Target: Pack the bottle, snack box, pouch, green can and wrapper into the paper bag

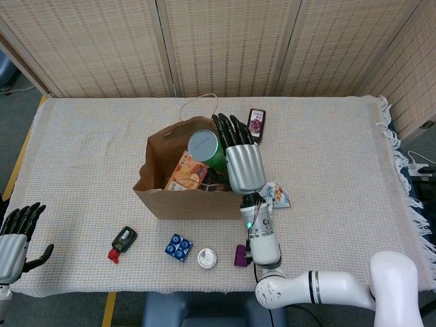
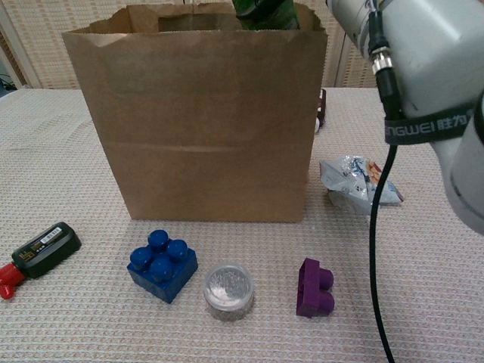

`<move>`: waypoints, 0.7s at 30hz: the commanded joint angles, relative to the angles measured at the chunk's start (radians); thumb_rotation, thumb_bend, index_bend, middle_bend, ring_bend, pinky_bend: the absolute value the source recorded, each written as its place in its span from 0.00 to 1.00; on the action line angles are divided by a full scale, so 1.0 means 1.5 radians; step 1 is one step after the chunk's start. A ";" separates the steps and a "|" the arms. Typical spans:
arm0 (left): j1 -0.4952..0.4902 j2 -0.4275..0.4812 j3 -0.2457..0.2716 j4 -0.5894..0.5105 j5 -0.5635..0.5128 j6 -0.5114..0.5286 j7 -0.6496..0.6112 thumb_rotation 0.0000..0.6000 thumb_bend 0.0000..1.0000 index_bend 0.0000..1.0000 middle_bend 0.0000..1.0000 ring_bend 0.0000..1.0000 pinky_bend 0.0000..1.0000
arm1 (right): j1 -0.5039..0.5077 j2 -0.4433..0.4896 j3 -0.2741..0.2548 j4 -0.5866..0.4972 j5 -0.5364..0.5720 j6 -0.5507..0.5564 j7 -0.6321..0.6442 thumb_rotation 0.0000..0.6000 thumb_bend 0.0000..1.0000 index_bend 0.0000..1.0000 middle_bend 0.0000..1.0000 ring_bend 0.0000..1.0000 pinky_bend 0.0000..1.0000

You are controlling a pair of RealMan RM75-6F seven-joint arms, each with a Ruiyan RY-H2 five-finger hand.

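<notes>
My right hand (image 1: 244,163) releases the green can (image 1: 206,149) upright in the paper bag (image 1: 178,198), beside the snack box (image 1: 185,172); my left hand (image 1: 15,242) rests released.

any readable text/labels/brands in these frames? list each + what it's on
"WEI 胜力": partial lettering on the black band round the right arm, chest view; the start is cut off and the characters are uncertain.
Black bottle with red cap: white label, print too small to read.
Dark bottle behind the paper bag: label blurred.
Snack box and wrapper: printing unreadable.
Nothing else legible.
</notes>
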 commanded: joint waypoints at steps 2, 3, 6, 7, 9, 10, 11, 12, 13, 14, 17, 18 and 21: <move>0.000 0.000 0.000 0.000 0.000 0.000 0.000 1.00 0.33 0.00 0.00 0.00 0.00 | 0.007 -0.010 0.032 -0.019 0.038 0.002 0.013 1.00 0.03 0.00 0.00 0.00 0.08; 0.000 0.000 0.000 -0.001 0.000 0.000 0.001 1.00 0.33 0.00 0.00 0.00 0.00 | 0.008 -0.018 0.048 -0.035 0.069 0.003 0.021 1.00 0.03 0.00 0.00 0.00 0.08; 0.000 0.000 0.000 0.000 0.000 0.000 0.000 1.00 0.33 0.00 0.00 0.00 0.00 | 0.013 -0.033 0.084 -0.062 0.154 0.021 -0.003 1.00 0.02 0.00 0.00 0.00 0.07; 0.000 0.000 0.000 0.000 0.000 0.000 0.000 1.00 0.33 0.00 0.00 0.00 0.00 | 0.017 -0.035 0.092 -0.070 0.183 0.027 -0.019 1.00 0.02 0.00 0.00 0.00 0.07; 0.000 0.000 0.000 0.000 0.000 0.000 0.000 1.00 0.33 0.00 0.00 0.00 0.00 | 0.021 -0.035 0.095 -0.074 0.198 0.032 -0.029 1.00 0.02 0.00 0.00 0.00 0.06; 0.000 0.000 0.000 0.000 0.000 0.000 0.000 1.00 0.33 0.00 0.00 0.00 0.00 | 0.022 -0.035 0.096 -0.075 0.201 0.032 -0.031 1.00 0.02 0.00 0.00 0.00 0.06; 0.000 0.000 0.000 0.000 0.000 0.000 0.000 1.00 0.33 0.00 0.00 0.00 0.00 | 0.022 -0.034 0.096 -0.076 0.203 0.033 -0.032 1.00 0.02 0.00 0.00 0.00 0.06; 0.000 0.000 0.000 0.000 0.000 0.000 -0.001 1.00 0.33 0.00 0.00 0.00 0.00 | 0.022 -0.034 0.096 -0.076 0.204 0.033 -0.032 1.00 0.02 0.00 0.00 0.00 0.06; 0.000 0.000 0.000 0.000 0.001 0.000 -0.001 1.00 0.33 0.00 0.00 0.00 0.00 | 0.022 -0.034 0.094 -0.078 0.207 0.033 -0.030 1.00 0.02 0.00 0.00 0.00 0.06; 0.000 0.000 0.000 0.000 0.001 0.000 -0.002 1.00 0.33 0.00 0.00 0.00 0.00 | 0.021 -0.030 0.093 -0.082 0.197 0.033 -0.020 1.00 0.02 0.00 0.00 0.00 0.06; 0.000 0.000 0.000 0.001 0.001 0.000 -0.002 1.00 0.33 0.00 0.00 0.00 0.00 | 0.010 -0.016 0.089 -0.085 0.159 0.031 0.025 1.00 0.02 0.00 0.00 0.00 0.06; 0.000 0.000 0.000 0.001 0.001 0.000 -0.002 1.00 0.33 0.00 0.00 0.00 0.00 | 0.007 -0.010 0.092 -0.087 0.151 0.031 0.037 1.00 0.02 0.00 0.00 0.00 0.06; 0.000 0.000 0.000 0.001 0.001 0.000 -0.001 1.00 0.33 0.00 0.00 0.00 0.00 | 0.003 0.005 0.096 -0.091 0.135 0.035 0.050 1.00 0.02 0.00 0.00 0.00 0.06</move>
